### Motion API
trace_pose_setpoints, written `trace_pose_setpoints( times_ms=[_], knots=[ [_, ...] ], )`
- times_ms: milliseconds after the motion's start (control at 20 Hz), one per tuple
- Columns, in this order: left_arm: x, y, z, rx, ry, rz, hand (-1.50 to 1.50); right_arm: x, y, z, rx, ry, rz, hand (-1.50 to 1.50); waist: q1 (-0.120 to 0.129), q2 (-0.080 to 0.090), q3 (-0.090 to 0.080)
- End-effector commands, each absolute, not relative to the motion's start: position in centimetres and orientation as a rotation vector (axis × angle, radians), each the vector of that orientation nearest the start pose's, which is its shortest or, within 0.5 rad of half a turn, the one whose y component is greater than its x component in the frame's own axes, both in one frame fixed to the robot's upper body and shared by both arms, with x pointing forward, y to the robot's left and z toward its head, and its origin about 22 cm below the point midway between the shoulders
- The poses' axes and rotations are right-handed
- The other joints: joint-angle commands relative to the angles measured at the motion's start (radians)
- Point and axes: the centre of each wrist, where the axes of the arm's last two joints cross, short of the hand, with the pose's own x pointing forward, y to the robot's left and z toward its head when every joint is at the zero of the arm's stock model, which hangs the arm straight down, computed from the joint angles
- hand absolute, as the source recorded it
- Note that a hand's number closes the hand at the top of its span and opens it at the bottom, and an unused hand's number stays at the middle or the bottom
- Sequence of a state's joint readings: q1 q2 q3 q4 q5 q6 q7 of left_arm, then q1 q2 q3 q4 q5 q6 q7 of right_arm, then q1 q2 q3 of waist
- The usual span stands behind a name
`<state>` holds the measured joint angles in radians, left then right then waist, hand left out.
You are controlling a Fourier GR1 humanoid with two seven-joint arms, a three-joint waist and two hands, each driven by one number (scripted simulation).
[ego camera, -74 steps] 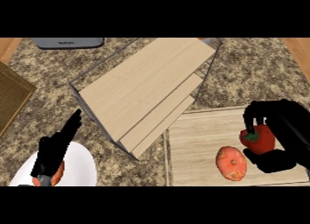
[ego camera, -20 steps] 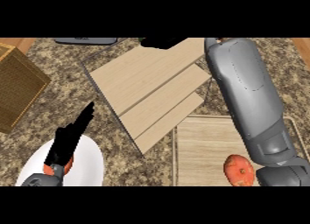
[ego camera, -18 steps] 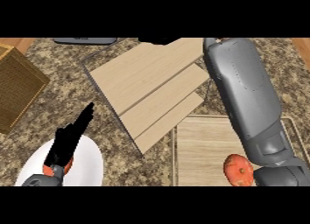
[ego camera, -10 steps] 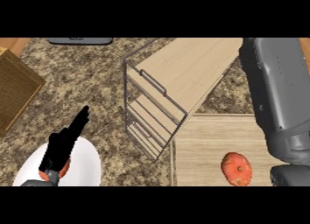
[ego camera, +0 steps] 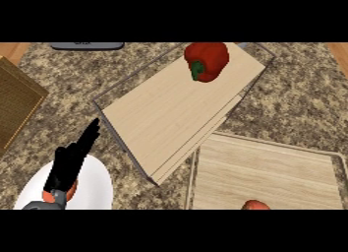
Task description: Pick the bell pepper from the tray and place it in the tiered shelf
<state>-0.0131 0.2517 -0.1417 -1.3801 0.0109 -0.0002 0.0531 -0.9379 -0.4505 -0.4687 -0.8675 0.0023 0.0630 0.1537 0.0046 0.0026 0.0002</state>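
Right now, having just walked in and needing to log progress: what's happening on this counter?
The red bell pepper lies on the top board of the tiered shelf, near its far end, with no hand on it. The left hand rests open, fingers straight, over a white plate at the lower left. The right hand is out of view. On the wooden tray, one orange-red item peeks in at the bottom edge.

Open counter [ego camera: 300,98] right of tiered shelf [ego camera: 169,123]

Even, bright light; faint soft shadows
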Motion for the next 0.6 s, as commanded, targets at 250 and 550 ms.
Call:
trace_pose_setpoints(
  times_ms=[250, 550],
  knots=[
    [22.7, 26.7, -4.2, 0.098, -1.306, -0.284, 0.00, 39.2, -43.8, 19.2, -0.244, -1.767, 0.008, -1.50, 0.009, 0.001, 0.000],
    [24.7, 26.9, -3.2, 0.092, -1.313, -0.305, 0.00, 38.2, -47.1, 20.7, -0.268, -1.719, 0.097, -1.50, 0.012, 0.004, 0.000]
  ],
)
